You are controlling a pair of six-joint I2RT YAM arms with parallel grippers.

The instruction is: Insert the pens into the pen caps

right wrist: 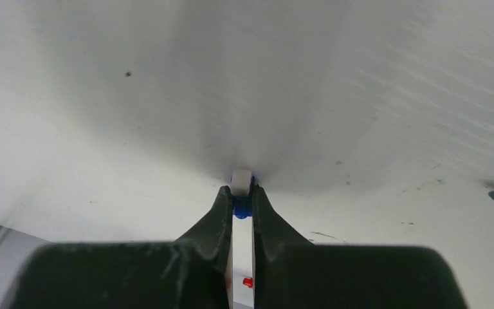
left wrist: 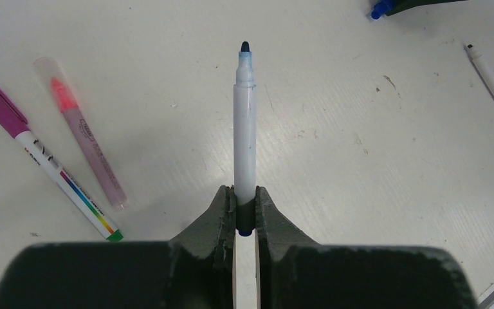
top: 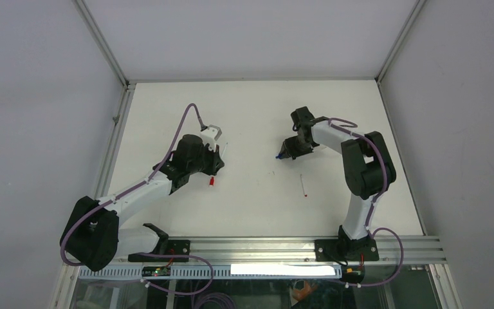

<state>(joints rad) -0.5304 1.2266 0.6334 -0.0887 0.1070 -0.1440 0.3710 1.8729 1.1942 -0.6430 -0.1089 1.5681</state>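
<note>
My left gripper is shut on the rear end of a white pen, whose uncapped dark blue tip points away from me. My right gripper is shut on a small blue pen cap, held low over the table. In the left wrist view that blue cap shows at the top right, apart from the pen tip. In the top view the left gripper and the right gripper face each other across a gap. A red cap lies below the left gripper.
A magenta-capped pen and a pale pink pen lie side by side left of the held pen. A white pen with a red end lies between the arms, nearer the right one. The table's metal rail runs along the near edge.
</note>
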